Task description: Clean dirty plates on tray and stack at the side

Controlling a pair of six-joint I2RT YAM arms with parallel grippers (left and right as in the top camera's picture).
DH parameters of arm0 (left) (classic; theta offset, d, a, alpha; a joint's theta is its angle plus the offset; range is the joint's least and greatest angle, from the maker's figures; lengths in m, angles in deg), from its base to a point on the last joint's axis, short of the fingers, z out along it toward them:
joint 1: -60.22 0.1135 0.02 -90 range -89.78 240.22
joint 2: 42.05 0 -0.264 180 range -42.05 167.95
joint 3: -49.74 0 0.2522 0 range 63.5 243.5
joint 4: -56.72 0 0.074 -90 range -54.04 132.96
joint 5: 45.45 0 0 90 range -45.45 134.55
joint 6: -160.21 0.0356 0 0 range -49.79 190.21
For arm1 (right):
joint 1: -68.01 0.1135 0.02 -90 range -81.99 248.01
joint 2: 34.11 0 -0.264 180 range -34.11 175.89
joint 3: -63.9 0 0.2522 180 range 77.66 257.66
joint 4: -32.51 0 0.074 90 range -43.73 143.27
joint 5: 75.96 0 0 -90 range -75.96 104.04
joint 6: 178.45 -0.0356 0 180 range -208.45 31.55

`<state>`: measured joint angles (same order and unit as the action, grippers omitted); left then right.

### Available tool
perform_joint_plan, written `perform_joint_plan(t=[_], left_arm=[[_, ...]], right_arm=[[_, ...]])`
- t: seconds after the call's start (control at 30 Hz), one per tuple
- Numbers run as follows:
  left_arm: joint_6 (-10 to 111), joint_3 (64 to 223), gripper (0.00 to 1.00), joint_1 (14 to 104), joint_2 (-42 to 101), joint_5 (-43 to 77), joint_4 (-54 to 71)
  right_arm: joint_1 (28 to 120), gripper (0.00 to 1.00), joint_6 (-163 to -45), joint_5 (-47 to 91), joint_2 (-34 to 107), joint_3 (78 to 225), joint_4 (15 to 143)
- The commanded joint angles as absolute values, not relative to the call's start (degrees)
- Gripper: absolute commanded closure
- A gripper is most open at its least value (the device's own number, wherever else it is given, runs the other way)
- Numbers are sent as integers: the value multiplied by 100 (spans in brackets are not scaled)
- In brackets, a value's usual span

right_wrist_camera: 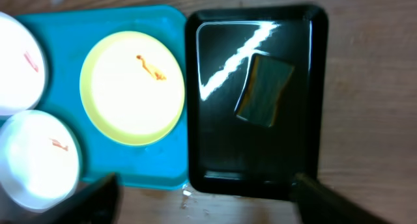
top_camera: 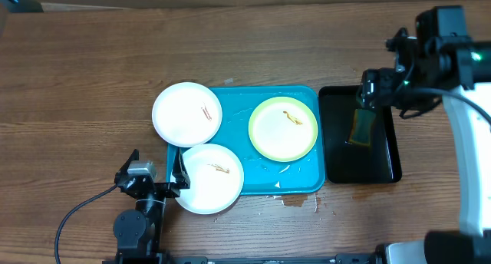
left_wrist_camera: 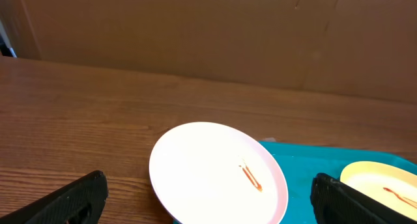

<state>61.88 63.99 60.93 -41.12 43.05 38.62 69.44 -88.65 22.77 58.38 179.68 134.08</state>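
Observation:
The turquoise tray (top_camera: pixel 236 103) lies mid-table. A white plate (top_camera: pixel 186 114) with a red-brown smear overlaps its back left corner. A second smeared white plate (top_camera: pixel 209 178) overhangs its front left corner. A pale yellow-green plate (top_camera: pixel 283 128) with a brown smear sits on its right half. My left gripper (top_camera: pixel 153 173) is open and empty, low at the front left, its right finger beside the front white plate. Its wrist view shows the back white plate (left_wrist_camera: pixel 218 175) between the open fingers (left_wrist_camera: pixel 215 211). My right gripper (top_camera: pixel 370 94) is open (right_wrist_camera: pixel 208 201), high over the black tray.
A narrow black tray (top_camera: pixel 383 153) stands right of the turquoise tray and holds a dark sponge (top_camera: pixel 359 127), which also shows in the right wrist view (right_wrist_camera: pixel 264 89). Small wet spots (top_camera: pixel 295 201) lie on the wood at the turquoise tray's front edge. Brown cardboard walls (left_wrist_camera: pixel 195 28) stand behind the table.

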Motion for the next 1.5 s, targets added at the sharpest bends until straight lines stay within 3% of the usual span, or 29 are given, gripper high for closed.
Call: perform_joint_plan(t=[0.0,0.07,0.27,0.43,0.9,1.03,1.27,1.47], left_arm=[[6317,6377,0,6058,-4114,4264,3856],[6317,6377,0,6058,-4114,4264,3856],[6317,6377,0,6058,-4114,4264,3856],[6317,6377,0,6051,-4114,4264,3856],[6360,6377,0,6060,-4110,4410,4085],[6271,6703,0,6058,-4101,3532,4070],[5973,9046,0,6058,-3041,3204,1502],[6262,12491,0,6053,-75,2528,-1578]], right_arm=[[6861,30,-9211,2310,6039,18112,13353],[6856,32,-9451,2170,6194,18112,13253],[6858,22,-9971,1746,6561,17795,13170],[6861,22,-10356,1685,6579,16997,12689],[6858,16,-10352,1650,6588,16202,11616],[6858,12,-10352,1667,6588,16202,11692],[6863,4,-10349,1803,6588,16202,11568],[6863,0,-10347,1881,6588,16202,11596]])
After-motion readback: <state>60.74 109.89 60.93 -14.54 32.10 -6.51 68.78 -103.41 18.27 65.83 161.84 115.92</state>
